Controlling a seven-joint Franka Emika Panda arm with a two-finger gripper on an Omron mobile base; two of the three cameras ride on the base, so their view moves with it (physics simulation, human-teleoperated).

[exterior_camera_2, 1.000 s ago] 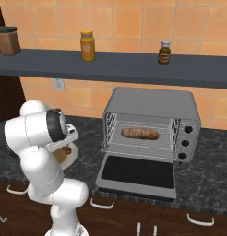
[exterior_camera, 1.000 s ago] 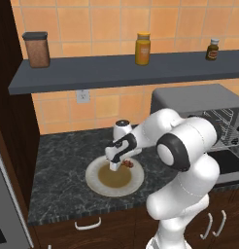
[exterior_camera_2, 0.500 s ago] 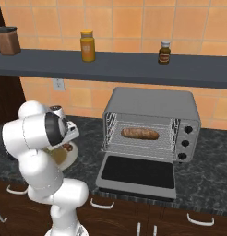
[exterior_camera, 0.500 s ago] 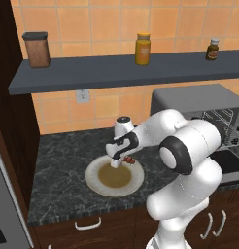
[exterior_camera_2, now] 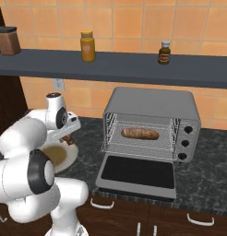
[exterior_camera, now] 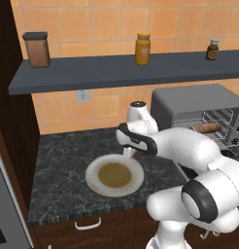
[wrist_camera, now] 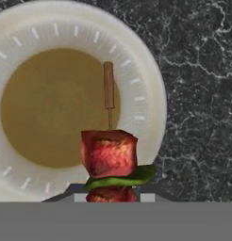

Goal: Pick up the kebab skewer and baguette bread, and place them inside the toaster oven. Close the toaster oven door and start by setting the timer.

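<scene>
My gripper is shut on the kebab skewer, whose red and green chunks and thin stick hang over the white plate with a brown centre. The gripper hovers just above the plate's right rim on the dark counter. From the right side, the gripper sits left of the toaster oven. The baguette bread lies on the wire rack inside. The toaster oven door lies open and flat. The loaf also shows inside the oven.
A wall shelf above carries a brown canister, a yellow jar and a small dark bottle. Knobs run down the oven's right side. A dark cabinet wall bounds the counter on the left.
The gripper has closed on the skewer and lifted it off the plate, and the arm has shifted a little to the right. The plate's centre now lies bare.
</scene>
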